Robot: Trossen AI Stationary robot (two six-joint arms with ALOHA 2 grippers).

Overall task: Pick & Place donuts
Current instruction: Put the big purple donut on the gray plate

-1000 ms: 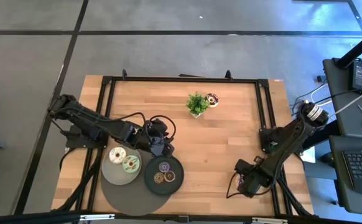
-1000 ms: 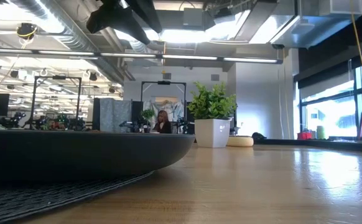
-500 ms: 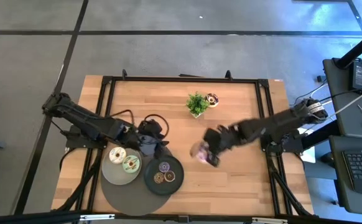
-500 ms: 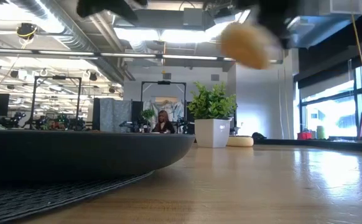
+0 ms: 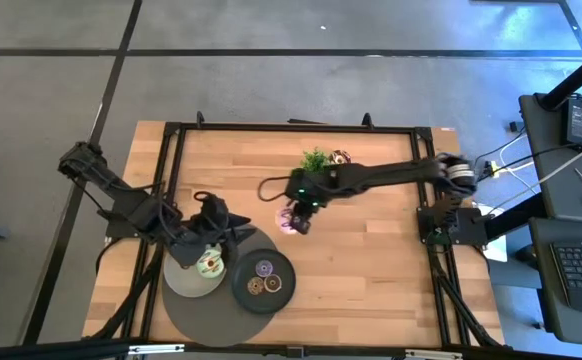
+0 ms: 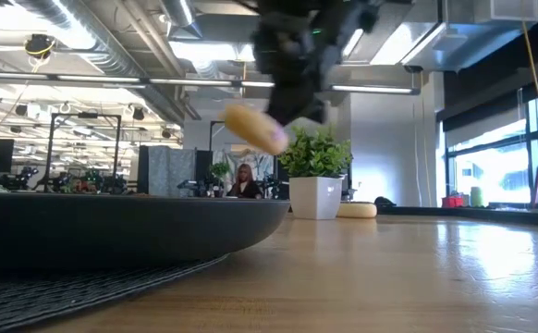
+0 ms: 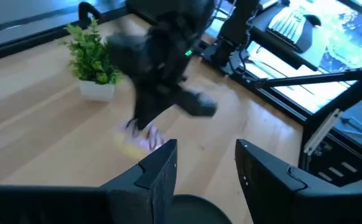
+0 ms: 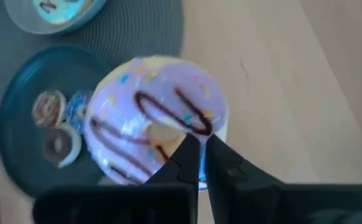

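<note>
My right gripper (image 5: 297, 216) reaches over the table's middle, shut on the pink donut with dark stripes (image 8: 156, 124), which hangs in the air in the low view (image 6: 255, 128). My left gripper (image 5: 218, 220) hovers open over the light grey plate (image 5: 178, 282), where the green donut (image 5: 209, 263) lies flat; the arm hides the cream one. Three tiny donuts (image 5: 264, 278) lie on the dark plate (image 5: 241, 293). The chocolate donut (image 5: 342, 157) lies on the table beside the potted plant (image 5: 316, 161). My right gripper holds the pink donut by the ring beside its hole (image 8: 190, 127), the fingers (image 8: 184, 158) coming from above and pointing down. The fingers themselves hide how they close on the ring. The donut is lifted clear and hangs tilted below the gripper (image 6: 292, 65).
Both plates sit on a round dark mat (image 5: 196, 322) at the table's near left. A black frame (image 5: 423, 180) runs along the table's edges. Bare wood (image 5: 371, 270) lies to the right of the plates. A person (image 6: 243, 182) sits far off in the room.
My right arm has swung from the table's near right corner toward the left and far side, carrying the pink donut through the air to the middle. My left gripper has drawn back toward the left edge, from beside the dark plate to over the light grey plate.
</note>
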